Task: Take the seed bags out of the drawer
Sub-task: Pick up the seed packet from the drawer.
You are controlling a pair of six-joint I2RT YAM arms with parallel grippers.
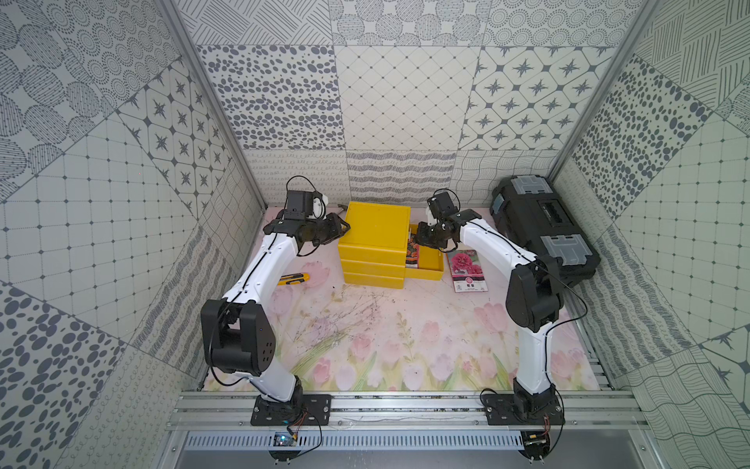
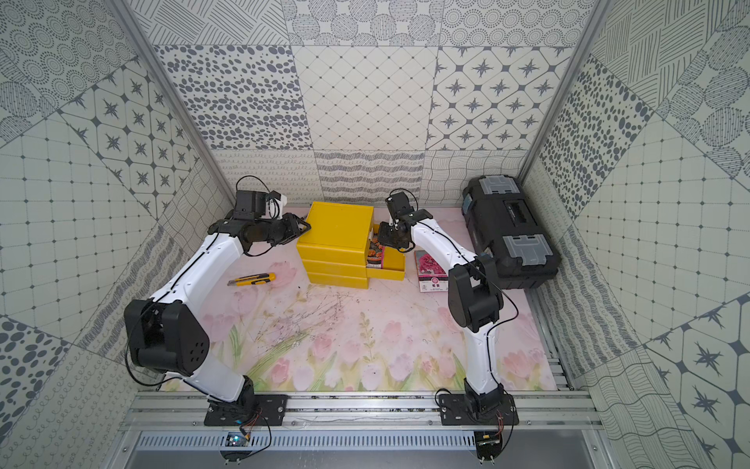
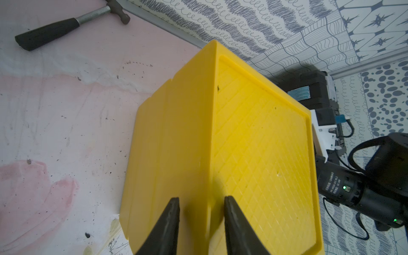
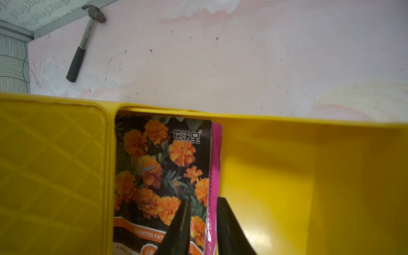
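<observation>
orange seed bag (image 4: 159,167) edge between right gripper (image 4: 204,198) jaws, in drawer (image 4: 276,167)

Both arms extend forward from their bases, elbows raised and sharply bent. The left gripper (image 1: 343,227) points level toward the right arm, jaws a narrow gap apart (plain in its wrist view). The right gripper (image 1: 416,243) tilts downward, jaws drawn close together.

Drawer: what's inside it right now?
An orange packet overlaps a pink packet, only its edge showing. The rest of the drawer in view is bare. Anything under them is hidden.
</observation>
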